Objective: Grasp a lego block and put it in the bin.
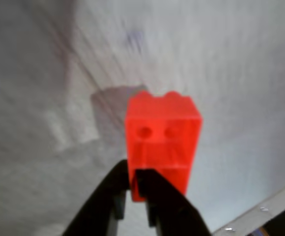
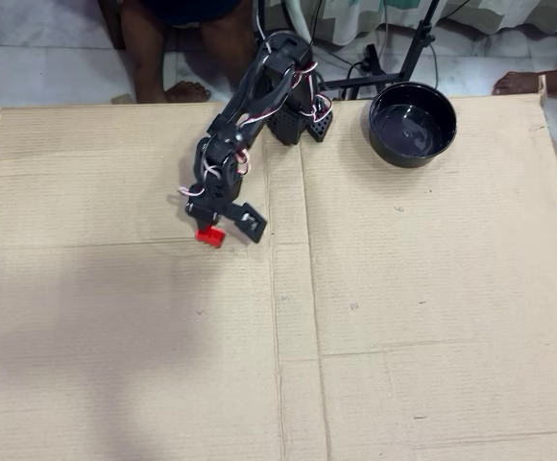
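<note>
Wrist view: the red block fills the middle of the picture. Two black fingers come up from the bottom and squeeze its lower end, so the gripper is closed on the block. Two small round holes show on the side that faces the camera. Behind it the cardboard looks blurry and grey.

Overhead view: the arm reaches from the top toward the left side of the big cardboard sheet. The gripper holds the block at its tip. The bowl sits near the top edge, to the right of the arm and well apart from the block. Nothing can be seen inside the shiny black bowl.
</note>
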`<state>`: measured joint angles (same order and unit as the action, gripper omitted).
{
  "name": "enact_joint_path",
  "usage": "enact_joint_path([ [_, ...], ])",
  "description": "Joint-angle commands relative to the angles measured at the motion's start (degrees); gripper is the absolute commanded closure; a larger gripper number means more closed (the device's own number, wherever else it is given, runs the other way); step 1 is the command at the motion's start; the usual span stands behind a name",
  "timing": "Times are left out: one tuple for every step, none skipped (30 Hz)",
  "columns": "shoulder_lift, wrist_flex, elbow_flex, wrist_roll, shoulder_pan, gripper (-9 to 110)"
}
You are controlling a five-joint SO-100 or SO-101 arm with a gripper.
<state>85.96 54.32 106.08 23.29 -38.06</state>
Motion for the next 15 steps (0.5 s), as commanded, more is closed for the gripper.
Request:
enact_joint_path([
  [6.50,1.14,0.88,-0.26,2.81,101],
  [8.00,1.23,1.76,-0.26,3.78,101],
  [9.58,1.23,2.90,-0.26,4.83,101],
  [11.16,1.14,3.87,-0.35,5.89,101],
  [12.92,0.97,5.01,-0.35,6.94,101],
  [14.59,0.70,6.24,-0.35,8.09,101],
  [16.44,0.53,7.29,-0.35,9.32,101],
  [18.28,0.53,8.35,-0.35,10.72,101],
  [20.39,0.53,9.32,-0.35,12.39,101],
  [22.50,0.53,10.20,-0.35,13.80,101],
  [24.70,0.53,11.07,-0.35,15.38,101],
  [27.07,0.53,12.04,-0.35,17.14,101],
  [29.62,0.44,13.10,-0.44,18.72,101],
  [32.08,0.44,14.24,-0.70,20.39,101],
  [34.63,0.44,15.38,-1.93,22.06,101],
])
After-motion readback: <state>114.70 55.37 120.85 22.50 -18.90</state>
